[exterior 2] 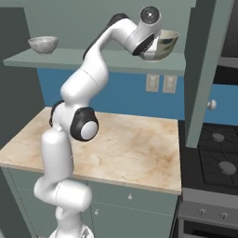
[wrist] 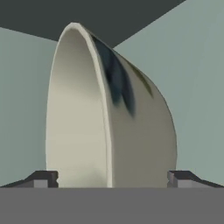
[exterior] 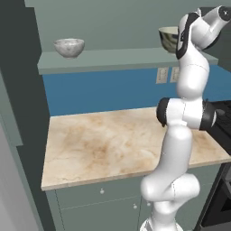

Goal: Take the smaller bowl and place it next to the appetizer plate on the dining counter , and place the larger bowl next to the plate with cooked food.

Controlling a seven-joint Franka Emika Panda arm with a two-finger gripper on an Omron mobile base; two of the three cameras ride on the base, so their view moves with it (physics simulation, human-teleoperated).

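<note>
Hand view: we see the large bowl (wrist: 109, 113) close ahead, rim turned edge-on by the roll of the camera, cream inside to one side and dark-streaked outside to the other; the gripper (wrist: 111, 178) is spread wide, one fingertip to each side of the wall, nothing yet pinched. Left base view: the small bowl (exterior: 69, 47) sits on the shelf (exterior: 113, 58) above the counter (exterior: 117, 140), well apart from the large bowl (exterior: 169, 38), which the raised arm partly hides at the shelf's far end. Right base view: the hand is up at the large bowl (exterior 2: 165, 44), beside the tall cabinet (exterior 2: 207, 69); the small bowl (exterior 2: 43, 44) stands at the shelf's other end.

We judge the step in hand to be the grasp of the large bowl by its rim. Risks: fingers closing too shallow on the curved, glossy wall may slip and tip the bowl off the shelf; a push before closing may slide it toward the wall; on lifting out, the bowl may strike the cabinet.
</note>
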